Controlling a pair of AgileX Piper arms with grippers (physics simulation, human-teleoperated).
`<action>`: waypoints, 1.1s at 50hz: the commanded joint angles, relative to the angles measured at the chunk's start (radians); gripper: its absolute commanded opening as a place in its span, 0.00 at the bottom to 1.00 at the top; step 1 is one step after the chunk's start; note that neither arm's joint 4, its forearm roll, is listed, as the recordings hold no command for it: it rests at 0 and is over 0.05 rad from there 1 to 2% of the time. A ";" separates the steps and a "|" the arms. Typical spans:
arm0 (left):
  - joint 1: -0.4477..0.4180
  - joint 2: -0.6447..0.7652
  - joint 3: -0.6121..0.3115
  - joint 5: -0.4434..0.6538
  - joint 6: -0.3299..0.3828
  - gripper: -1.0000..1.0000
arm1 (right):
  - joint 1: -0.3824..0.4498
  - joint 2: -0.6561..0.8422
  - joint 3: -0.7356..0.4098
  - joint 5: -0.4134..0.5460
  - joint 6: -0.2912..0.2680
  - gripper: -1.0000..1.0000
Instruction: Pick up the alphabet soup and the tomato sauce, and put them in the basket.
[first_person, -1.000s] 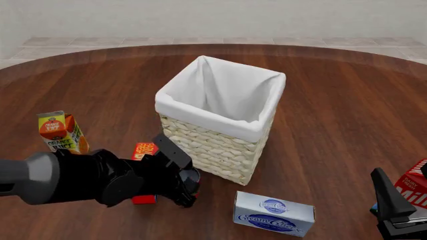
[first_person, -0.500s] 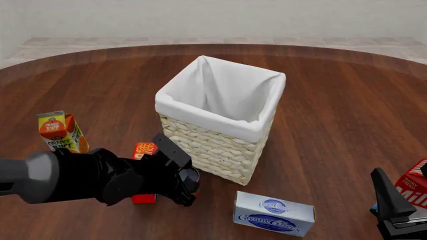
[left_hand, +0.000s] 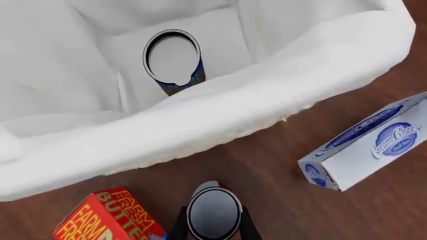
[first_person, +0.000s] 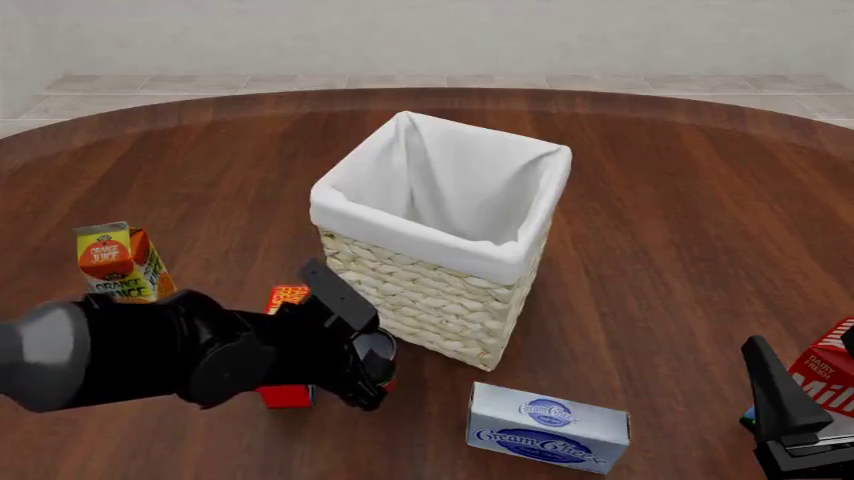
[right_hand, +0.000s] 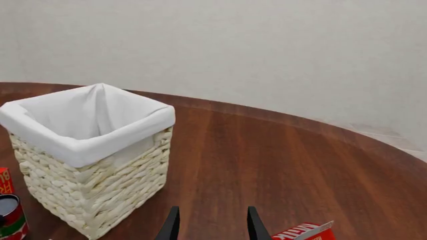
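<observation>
At the far left of the front view an orange juice carton (first_person: 122, 263) is seen upright on the table (first_person: 694, 230). Beside it a red butter box (first_person: 286, 300) is partly hidden by the left arm. The left gripper (left_hand: 213, 229) is closed on the tomato sauce (left_hand: 214, 213) — the can is clamped between both fingers, near the basket's front wall and close beside the butter box. The basket (first_person: 424, 290) is placed mid-table; the alphabet soup (left_hand: 173, 59) is seen inside it, on the cloth lining at the bottom. A cream cheese box (first_person: 547, 427) lies just right of the basket's near corner. At the far right, the right gripper (right_hand: 212, 225) is held open and empty — a milk carton (first_person: 830, 375) stands beside it.
</observation>
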 joint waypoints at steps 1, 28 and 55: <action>-0.004 -0.038 -0.003 0.024 0.023 0.00 | 0.002 0.000 0.000 0.000 -0.001 1.00; -0.039 -0.120 -0.010 0.076 0.026 0.00 | 0.005 0.004 0.000 -0.004 -0.003 1.00; -0.038 -0.210 -0.008 0.118 0.030 0.00 | 0.004 -0.001 0.000 -0.002 -0.006 1.00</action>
